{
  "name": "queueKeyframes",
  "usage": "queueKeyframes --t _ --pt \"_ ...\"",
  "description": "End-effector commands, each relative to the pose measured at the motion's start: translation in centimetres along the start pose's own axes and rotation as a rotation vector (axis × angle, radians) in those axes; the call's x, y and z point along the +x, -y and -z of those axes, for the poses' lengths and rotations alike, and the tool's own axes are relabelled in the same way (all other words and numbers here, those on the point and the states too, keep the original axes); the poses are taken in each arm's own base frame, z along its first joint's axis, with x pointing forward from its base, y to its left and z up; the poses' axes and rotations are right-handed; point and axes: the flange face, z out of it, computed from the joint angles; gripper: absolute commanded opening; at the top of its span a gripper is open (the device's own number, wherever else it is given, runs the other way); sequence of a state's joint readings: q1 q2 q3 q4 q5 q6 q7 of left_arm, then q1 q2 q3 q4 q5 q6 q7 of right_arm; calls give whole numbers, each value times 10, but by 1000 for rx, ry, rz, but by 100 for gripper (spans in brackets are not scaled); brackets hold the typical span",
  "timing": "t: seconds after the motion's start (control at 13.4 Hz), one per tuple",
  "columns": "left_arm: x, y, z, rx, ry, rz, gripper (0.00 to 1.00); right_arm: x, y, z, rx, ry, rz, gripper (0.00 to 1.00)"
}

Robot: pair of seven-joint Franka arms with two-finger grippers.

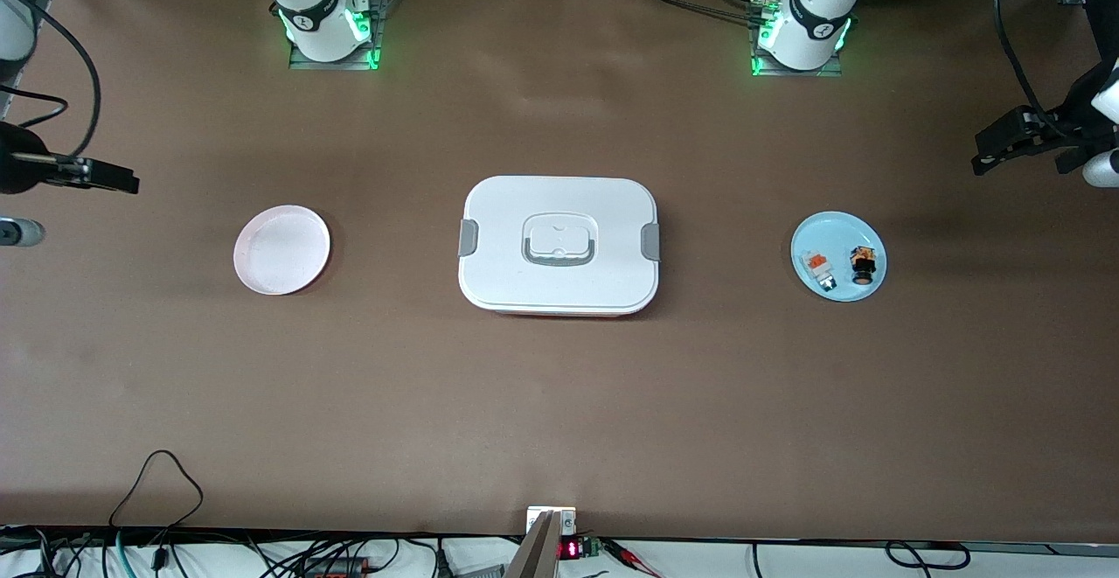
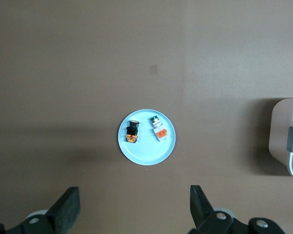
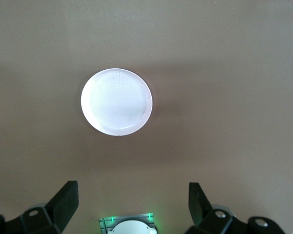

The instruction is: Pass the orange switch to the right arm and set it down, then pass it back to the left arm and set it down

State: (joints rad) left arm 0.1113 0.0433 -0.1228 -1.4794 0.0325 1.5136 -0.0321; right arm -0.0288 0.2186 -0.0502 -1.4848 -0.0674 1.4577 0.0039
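Observation:
The orange switch (image 1: 863,265), a tiny black cylinder with amber parts, lies on a light blue plate (image 1: 839,230) toward the left arm's end of the table. In the left wrist view the orange switch (image 2: 132,132) shows on the same plate (image 2: 146,152). The white lidded box (image 1: 559,246) stands mid-table between the two plates. My left gripper (image 1: 986,155) hangs open and empty high over the table's edge at the left arm's end; its own view shows the left gripper (image 2: 135,204) with fingers wide apart. My right gripper (image 1: 118,178) is open and empty at the right arm's end, also the right gripper (image 3: 133,200) in its own view.
A small white-grey block with an orange top (image 1: 818,268) shares the blue plate beside the switch. An empty pale pink plate (image 1: 281,250) lies toward the right arm's end, also seen as the pink plate (image 3: 116,101). Cables run along the table edge nearest the front camera.

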Motion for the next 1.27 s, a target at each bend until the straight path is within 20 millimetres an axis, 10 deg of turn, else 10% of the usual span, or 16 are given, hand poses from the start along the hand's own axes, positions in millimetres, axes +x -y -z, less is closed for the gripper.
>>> queueKeyframes --t 0.0,1.19 --pt "-4 -3 8 11 -1 4 99 -12 -3 -15 23 -42 1 100" --pt "-3 -15 9 -13 -5 -13 99 -27 -5 -10 68 -108 -8 100"
